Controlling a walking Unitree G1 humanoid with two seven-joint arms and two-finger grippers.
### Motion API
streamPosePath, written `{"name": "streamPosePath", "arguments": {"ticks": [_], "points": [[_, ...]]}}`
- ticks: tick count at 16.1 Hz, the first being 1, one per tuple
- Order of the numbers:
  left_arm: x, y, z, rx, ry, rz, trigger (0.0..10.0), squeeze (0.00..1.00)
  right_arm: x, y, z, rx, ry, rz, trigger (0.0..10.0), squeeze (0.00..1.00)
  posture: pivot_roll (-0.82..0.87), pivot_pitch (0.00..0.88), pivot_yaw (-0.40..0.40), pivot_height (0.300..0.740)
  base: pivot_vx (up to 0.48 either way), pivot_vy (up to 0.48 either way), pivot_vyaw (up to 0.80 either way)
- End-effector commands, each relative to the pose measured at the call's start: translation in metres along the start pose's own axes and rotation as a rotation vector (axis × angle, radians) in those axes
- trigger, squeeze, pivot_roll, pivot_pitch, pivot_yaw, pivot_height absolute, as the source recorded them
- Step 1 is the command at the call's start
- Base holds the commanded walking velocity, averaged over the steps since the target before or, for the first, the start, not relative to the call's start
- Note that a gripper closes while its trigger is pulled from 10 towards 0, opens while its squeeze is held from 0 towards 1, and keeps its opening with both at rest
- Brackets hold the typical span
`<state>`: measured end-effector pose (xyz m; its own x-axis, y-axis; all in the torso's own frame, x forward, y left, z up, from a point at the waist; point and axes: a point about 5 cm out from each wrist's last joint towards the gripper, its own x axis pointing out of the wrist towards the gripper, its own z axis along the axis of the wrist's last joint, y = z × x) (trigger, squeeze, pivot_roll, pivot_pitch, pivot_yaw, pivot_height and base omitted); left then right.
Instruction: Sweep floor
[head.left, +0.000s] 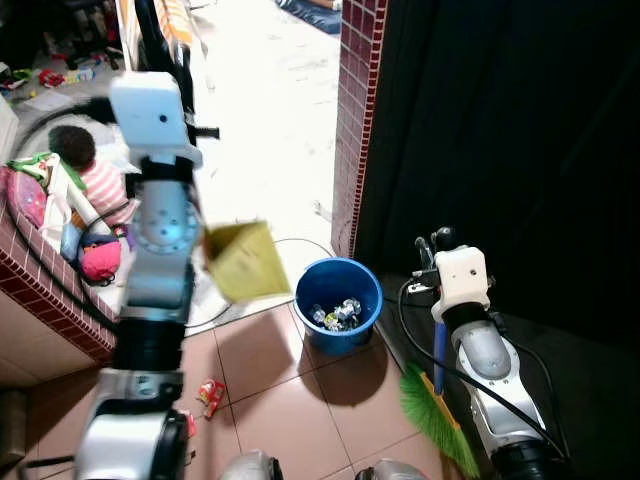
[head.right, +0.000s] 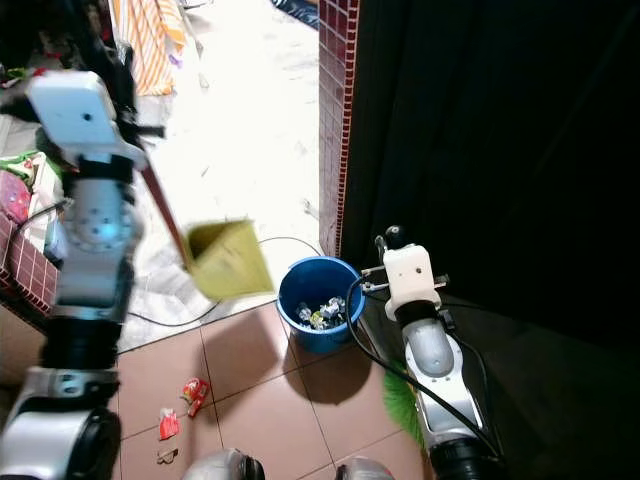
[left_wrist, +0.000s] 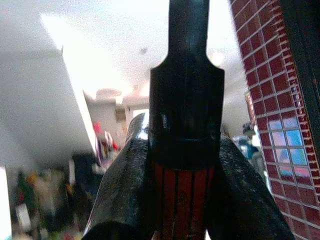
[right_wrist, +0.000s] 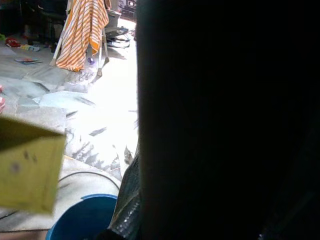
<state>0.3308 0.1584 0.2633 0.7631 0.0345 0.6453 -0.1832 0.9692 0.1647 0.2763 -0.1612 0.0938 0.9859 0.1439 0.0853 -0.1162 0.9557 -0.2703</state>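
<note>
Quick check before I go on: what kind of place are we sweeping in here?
Probably a home's tiled entry or porch area: terracotta floor tiles, a red-tiled pillar beside a bright room, a low wall with household clutter beyond it, and a blue bucket holding rubbish.

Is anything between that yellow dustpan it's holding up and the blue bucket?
Nothing visible. The yellow dustpan hangs in the air just beside the blue bucket, held by its handle in the left claw. Only open air and bare floor lie between them.

I see a home: a tiled floor (head.left: 290, 400), a red brick wall (head.left: 358, 110), and a striped cloth (right_wrist: 82, 32) hanging up.
</note>
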Motion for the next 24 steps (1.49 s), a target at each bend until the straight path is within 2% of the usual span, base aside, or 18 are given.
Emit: {"name": "streamPosePath", "arguments": {"ticks": [1, 3, 4, 5, 7, 8, 11, 12, 13, 15, 17, 20, 22, 23, 24], "points": [[0.007, 0.007, 0.031, 0.067, -0.181, -0.026, 10.0, 0.0, 0.003, 0.003, 0.003, -0.008, -0.018, 0.017, 10.0, 0.0, -0.08, 0.0, 0.039, 0.74, 0.0, 0.0, 0.0], [0.008, 0.021, 0.025, 0.047, -0.129, 0.043, 10.0, 0.0, 0.003, 0.005, 0.002, -0.007, -0.017, 0.025, 10.0, 0.0, -0.08, 0.0, 0.036, 0.74, 0.0, 0.0, 0.0], [0.005, 0.03, 0.013, 0.114, -0.089, 0.062, 10.0, 0.0, 0.004, 0.007, 0.002, -0.008, -0.018, 0.03, 10.0, 0.0, -0.07, 0.0, 0.035, 0.74, 0.0, 0.0, 0.0], [-0.006, 0.033, -0.012, 0.198, 0.015, 0.037, 10.0, 0.0, 0.004, 0.008, 0.001, -0.009, -0.017, 0.033, 10.0, 0.0, -0.07, 0.0, 0.035, 0.74, 0.0, 0.0, 0.0], [-0.025, 0.031, -0.036, 0.185, 0.129, 0.025, 10.0, 0.0, 0.005, 0.009, 0.001, -0.01, -0.016, 0.037, 10.0, 0.0, -0.07, 0.0, 0.039, 0.74, 0.0, 0.0, 0.0], [-0.045, 0.024, -0.057, 0.146, 0.241, 0.006, 10.0, 0.0, 0.005, 0.009, 0.0, -0.011, -0.015, 0.038, 10.0, 0.0, -0.07, 0.0, 0.041, 0.74, 0.0, 0.0, 0.0], [-0.076, 0.008, -0.081, 0.081, 0.382, -0.023, 10.0, 0.0, 0.006, 0.011, 0.0, -0.005, -0.016, 0.043, 10.0, 0.0, -0.07, 0.0, 0.044, 0.74, 0.0, 0.0, 0.0], [-0.088, -0.001, -0.091, 0.037, 0.447, -0.02, 10.0, 0.0, 0.007, 0.012, 0.0, 0.003, -0.019, 0.051, 10.0, 0.0, -0.07, 0.0, 0.044, 0.74, 0.0, 0.0, 0.0], [-0.098, -0.009, -0.099, 0.03, 0.5, -0.023, 10.0, 0.0, 0.007, 0.013, 0.0, 0.007, -0.021, 0.054, 10.0, 0.0, -0.07, 0.0, 0.046, 0.74, 0.0, 0.0, 0.0], [-0.114, -0.018, -0.105, 0.04, 0.534, -0.039, 10.0, 0.0, 0.008, 0.013, -0.001, 0.029, -0.015, 0.046, 10.0, 0.0, -0.07, 0.0, 0.049, 0.74, 0.0, 0.0, 0.0], [-0.129, -0.027, -0.109, -0.003, 0.574, -0.044, 10.0, 0.0, 0.01, 0.012, 0.003, 0.034, -0.036, 0.04, 10.0, 0.0, -0.07, 0.0, 0.05, 0.74, 0.0, 0.0, 0.4], [-0.148, -0.037, -0.117, -0.103, 0.663, -0.027, 10.0, 0.0, 0.012, 0.017, 0.006, 0.066, -0.044, 0.027, 10.0, 0.0, -0.08, 0.0, 0.055, 0.74, 0.0, 0.0, 0.8], [-0.155, -0.043, -0.12, -0.155, 0.705, -0.031, 10.0, 0.0, 0.012, 0.019, 0.007, 0.077, -0.049, 0.028, 10.0, 0.0, -0.09, 0.0, 0.059, 0.74, 0.0, 0.0, 0.79], [-0.162, -0.052, -0.121, -0.245, 0.758, -0.035, 10.0, 0.0, 0.013, 0.021, 0.01, 0.077, -0.059, 0.032, 10.0, 0.0, -0.09, 0.0, 0.062, 0.74, 0.0, 0.0, 0.79], [-0.164, -0.056, -0.121, -0.235, 0.747, -0.07, 10.0, 0.0, 0.014, 0.02, 0.011, 0.077, -0.064, 0.033, 10.0, 0.0, -0.09, 0.0, 0.061, 0.74, 0.0, 0.0, 0.79]]}}
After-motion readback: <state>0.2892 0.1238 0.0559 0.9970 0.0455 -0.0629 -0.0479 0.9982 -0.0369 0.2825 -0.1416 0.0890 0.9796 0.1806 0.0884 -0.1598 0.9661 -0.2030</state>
